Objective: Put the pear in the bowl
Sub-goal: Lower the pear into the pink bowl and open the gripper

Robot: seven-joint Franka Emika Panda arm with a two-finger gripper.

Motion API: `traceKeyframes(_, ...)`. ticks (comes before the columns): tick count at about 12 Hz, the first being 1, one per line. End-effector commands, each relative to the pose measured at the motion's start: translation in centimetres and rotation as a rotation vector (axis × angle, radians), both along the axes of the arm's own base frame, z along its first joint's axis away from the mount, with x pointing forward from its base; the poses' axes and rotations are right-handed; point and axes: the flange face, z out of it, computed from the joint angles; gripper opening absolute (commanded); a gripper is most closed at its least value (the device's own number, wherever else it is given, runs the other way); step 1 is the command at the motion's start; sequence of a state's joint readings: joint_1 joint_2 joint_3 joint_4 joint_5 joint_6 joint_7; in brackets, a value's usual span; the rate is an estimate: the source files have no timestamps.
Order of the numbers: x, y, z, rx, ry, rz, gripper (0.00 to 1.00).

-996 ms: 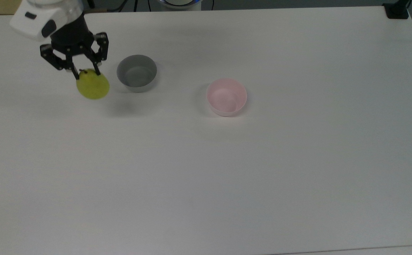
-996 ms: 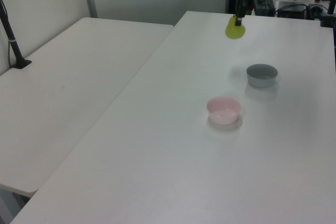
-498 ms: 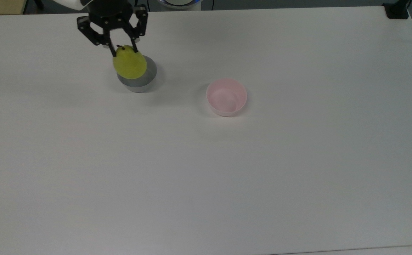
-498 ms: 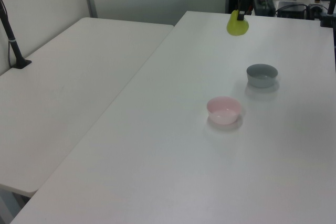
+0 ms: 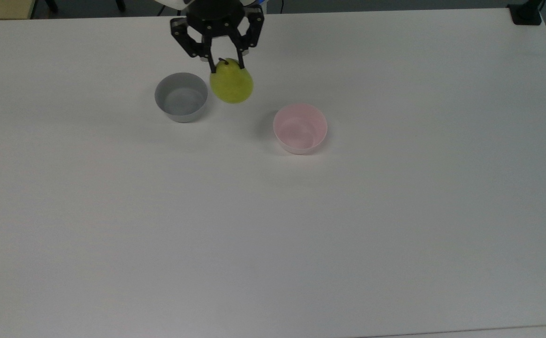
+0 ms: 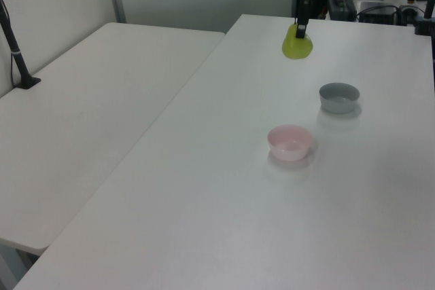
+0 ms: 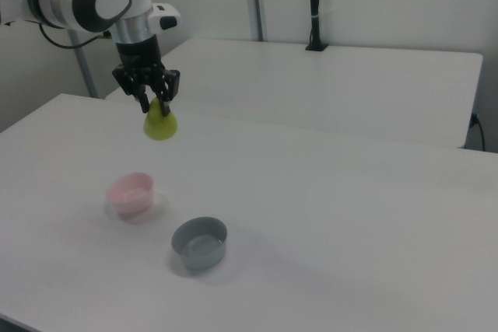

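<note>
Gripping pear [image 5: 231,86] (held aloft), bowl [image 5: 300,128] empty

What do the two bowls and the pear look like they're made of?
The pink bowl and the grey bowl both look like smooth matte plastic: thin even walls, uniform colour, only soft sheen. The pear, held at its top in the gripper jaws above the table, has an even yellow-green skin with a dark stem; whether it is real or a plastic replica cannot be told.
</note>
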State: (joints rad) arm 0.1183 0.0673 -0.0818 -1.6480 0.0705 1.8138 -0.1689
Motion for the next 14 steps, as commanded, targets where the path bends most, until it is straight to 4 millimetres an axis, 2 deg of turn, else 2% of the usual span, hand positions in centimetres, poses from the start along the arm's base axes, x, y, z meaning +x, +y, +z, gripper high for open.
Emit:
traceKeyframes(1, -1.5, 2.7, -1.6, 0.052, 0.034, -0.052, 0.0)
traceKeyframes(3, -1.9, 4.5, -4.3, 0.053, 0.029, -0.042, 0.0)
traceKeyframes(4, -2.4, 6.2, -5.8, 0.053, 0.018, -0.017, 0.0)
traceKeyframes(9, -3.3, 11.4, -11.5, 0.052, -0.006, 0.041, 0.0)
traceKeyframes(10, -3.1, 12.2, -12.7, 0.053, -0.006, 0.046, 0.0)
traceKeyframes(13, -2.1, 12.7, -15.4, 0.05, -0.01, 0.044, 0.0)
traceKeyframes(14, -2.1, 13.7, -16.2, 0.048, -0.01, 0.061, 0.0)
